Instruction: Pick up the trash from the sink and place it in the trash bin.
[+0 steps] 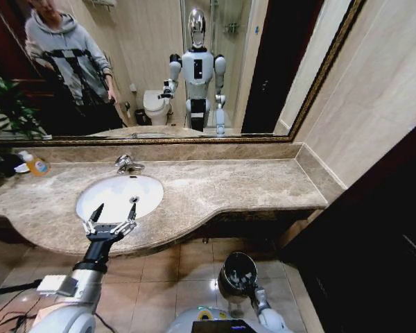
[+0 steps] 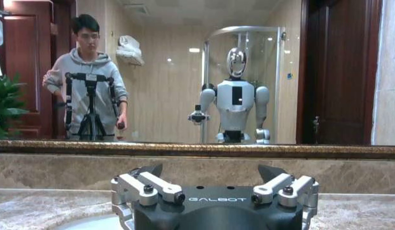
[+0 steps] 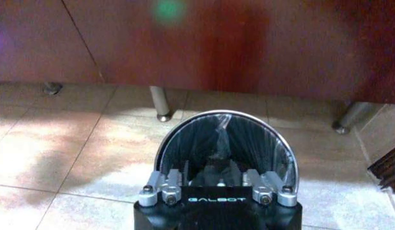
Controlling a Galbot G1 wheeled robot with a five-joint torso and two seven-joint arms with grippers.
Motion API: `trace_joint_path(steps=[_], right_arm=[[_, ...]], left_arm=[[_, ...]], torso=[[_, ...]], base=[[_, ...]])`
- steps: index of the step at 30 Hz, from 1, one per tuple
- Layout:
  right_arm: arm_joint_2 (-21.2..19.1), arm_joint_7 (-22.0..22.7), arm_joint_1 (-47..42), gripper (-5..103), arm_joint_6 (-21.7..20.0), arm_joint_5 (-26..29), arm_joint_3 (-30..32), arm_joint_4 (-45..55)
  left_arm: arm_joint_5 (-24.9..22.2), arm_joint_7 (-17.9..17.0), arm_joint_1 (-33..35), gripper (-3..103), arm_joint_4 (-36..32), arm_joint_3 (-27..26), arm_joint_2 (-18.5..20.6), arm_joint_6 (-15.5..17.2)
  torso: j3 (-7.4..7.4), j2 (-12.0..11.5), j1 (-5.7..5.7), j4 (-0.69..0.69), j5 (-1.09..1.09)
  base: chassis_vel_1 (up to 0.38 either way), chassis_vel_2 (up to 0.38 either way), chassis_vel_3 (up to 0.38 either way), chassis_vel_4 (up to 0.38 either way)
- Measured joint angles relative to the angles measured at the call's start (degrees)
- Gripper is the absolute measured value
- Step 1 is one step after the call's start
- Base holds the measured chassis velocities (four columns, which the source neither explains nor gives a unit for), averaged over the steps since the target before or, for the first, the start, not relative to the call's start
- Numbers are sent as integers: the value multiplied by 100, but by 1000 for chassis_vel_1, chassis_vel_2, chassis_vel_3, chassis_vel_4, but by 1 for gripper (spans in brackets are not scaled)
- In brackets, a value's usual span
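Head view: a beige marble bench runs below a wide mirror, with a white oval sink set into its left part and a chrome faucet at the back of the basin. The basin's visible white surface looks bare. At the far left of the bench stands an orange soap bottle.

The left gripper hovers over the front rim of the sink, at the bench's edge, with its jaws spread wide apart and nothing between them. In the left wrist view the same gripper points toward the mirror, its two fingers well apart above the marble.

The right gripper is low, down near the tiled floor, right at the mouth of the trash bin, a small round black bin with a shiny metal rim that stands on the floor in front of the bench. In the right wrist view the right gripper reaches into the bin's opening; its jaws sit close together, and whether they grip anything cannot be told. Something pale and thin shows inside the bin, too unclear to name.
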Motion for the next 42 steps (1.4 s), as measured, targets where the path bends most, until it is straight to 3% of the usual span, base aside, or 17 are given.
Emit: trace_joint_path(steps=[1, 3, 6, 8, 9, 11, 12, 15, 25, 28, 31, 34, 39, 42], right_arm=[[-15, -7, -45, 54, -17, 35, 8, 84], [-20, -9, -73, 54, -27, 52, 13, 128], [-44, -16, -207, 70, -37, 90, 37, 279], [-46, -17, -234, 70, -31, 90, 41, 290], [-42, -18, -288, 81, -12, 89, 50, 304], [-36, -18, -316, 81, -4, 89, 57, 315], [-17, 13, -371, 91, 9, 86, 70, 359], [28, 392, -460, 99, 64, 88, 99, 509], [7, 872, -1187, 100, 379, 194, 267, 2224], [143, 985, -1672, 100, 947, 144, 447, 3037], [150, 990, -2000, 100, 1115, 158, 516, 3607], [173, 961, -2253, 100, 1092, 223, 595, 4178], [223, 764, -2768, 100, 554, 574, 764, 5896], [232, 719, -2838, 100, 404, 640, 784, 6313]], left_arm=[[0, 0, 0, 100, 0, 0, 0, 0], [0, 0, 0, 100, 0, 0, 0, 0], [0, 0, 0, 100, 0, 0, 0, 0], [0, 0, 0, 100, 0, 0, 0, 0], [0, 0, 0, 100, 0, 0, 0, 0], [0, 0, 0, 100, 0, 0, 0, 0], [0, 0, 0, 100, 0, 0, 0, 0], [0, 0, 0, 100, 0, 0, 0, 0], [0, 0, 0, 100, 0, 0, 0, 0], [0, 0, 0, 100, 0, 0, 0, 0], [0, 0, 0, 100, 0, 0, 0, 0], [0, 0, 0, 100, 0, 0, 0, 0], [0, 0, 0, 100, 0, 0, 0, 0], [0, 0, 0, 100, 0, 0, 0, 0]], torso=[[0, 0, 0, 0, 0], [0, 0, 0, 0, 1], [0, 0, 0, 0, 0], [0, 0, 0, 0, 0], [0, 0, 0, 0, 1], [0, 0, 0, 0, 0], [0, 0, 0, 0, 1], [0, 0, 0, 0, 1], [0, 0, 0, 0, 0], [0, 0, 0, 0, 1], [0, 1, 0, -1, 0], [0, 0, -1, -1, 1], [0, 0, -1, 0, 0], [0, 0, -1, 0, -1]], base=[[0, 0, 0, 0], [0, 0, 0, 0], [0, 0, 0, 0], [0, 0, 0, 0], [0, 0, 0, 0], [0, 0, 0, 0], [0, 0, 0, 0], [0, 0, 0, 0], [0, 0, 0, 0], [0, 0, 0, 0], [0, 0, 0, 0], [0, 0, 0, 0], [0, 0, 0, 0], [0, 0, 0, 0]])
